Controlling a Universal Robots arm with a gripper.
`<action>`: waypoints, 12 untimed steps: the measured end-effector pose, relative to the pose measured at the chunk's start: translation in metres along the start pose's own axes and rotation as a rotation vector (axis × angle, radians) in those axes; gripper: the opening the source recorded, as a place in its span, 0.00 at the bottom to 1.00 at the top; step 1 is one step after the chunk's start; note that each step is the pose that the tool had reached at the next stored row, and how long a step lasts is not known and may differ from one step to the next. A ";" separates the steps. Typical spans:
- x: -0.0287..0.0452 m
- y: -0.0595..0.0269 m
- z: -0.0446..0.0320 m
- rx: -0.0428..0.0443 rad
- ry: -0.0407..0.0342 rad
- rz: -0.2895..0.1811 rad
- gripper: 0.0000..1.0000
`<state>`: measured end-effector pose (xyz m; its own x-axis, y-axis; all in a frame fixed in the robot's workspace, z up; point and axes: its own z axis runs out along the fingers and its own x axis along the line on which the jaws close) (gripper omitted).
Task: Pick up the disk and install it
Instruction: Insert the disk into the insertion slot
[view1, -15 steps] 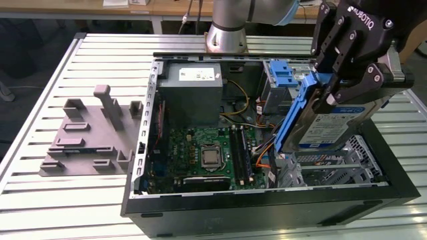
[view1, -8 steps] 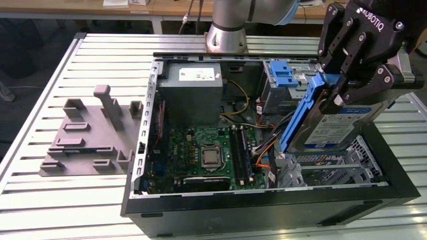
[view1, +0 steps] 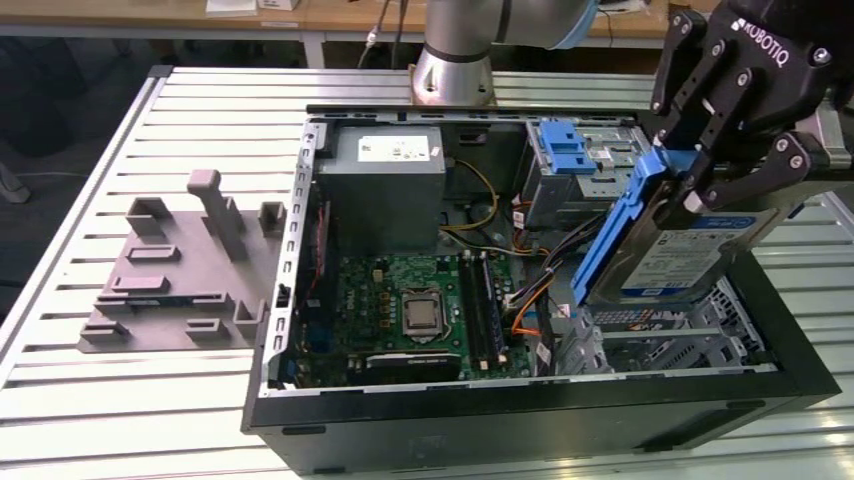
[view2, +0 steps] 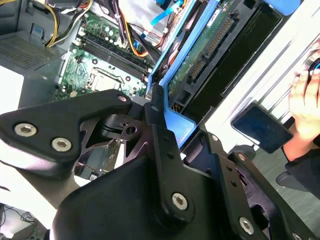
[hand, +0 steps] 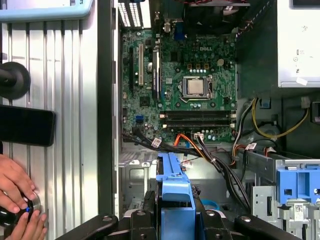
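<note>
**Exterior view.** The disk (view1: 687, 258) is held steeply tilted over the drive bay, at the exterior view's right of the open computer case (view1: 534, 410) on the counter (view1: 80, 400). The hand (view1: 697, 188) is closed on the disk's blue rail (view1: 607, 245).

**Second wrist view.** The fingers (view2: 162, 145) are clamped on the rail end. The disk's bare circuit board (view2: 210, 55) is exposed.

**First wrist view.** The rail is gripped between the fingers, with the main board (hand: 185, 90) beyond.

**Handling.** The disk is judged stiff, dense and shock-sensitive. It is best held by the rails, never by the circuit board.
</note>
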<state>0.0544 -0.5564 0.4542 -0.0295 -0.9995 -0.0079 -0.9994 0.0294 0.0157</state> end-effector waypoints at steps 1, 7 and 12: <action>0.0000 -0.0015 0.0002 0.0000 0.0000 0.000 0.36; -0.0003 -0.0105 0.0020 0.0001 0.0000 0.000 0.36; 0.0000 -0.0154 0.0048 0.0000 0.0001 0.000 0.36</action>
<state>0.0698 -0.5568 0.4492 -0.0296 -0.9995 -0.0079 -0.9994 0.0294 0.0157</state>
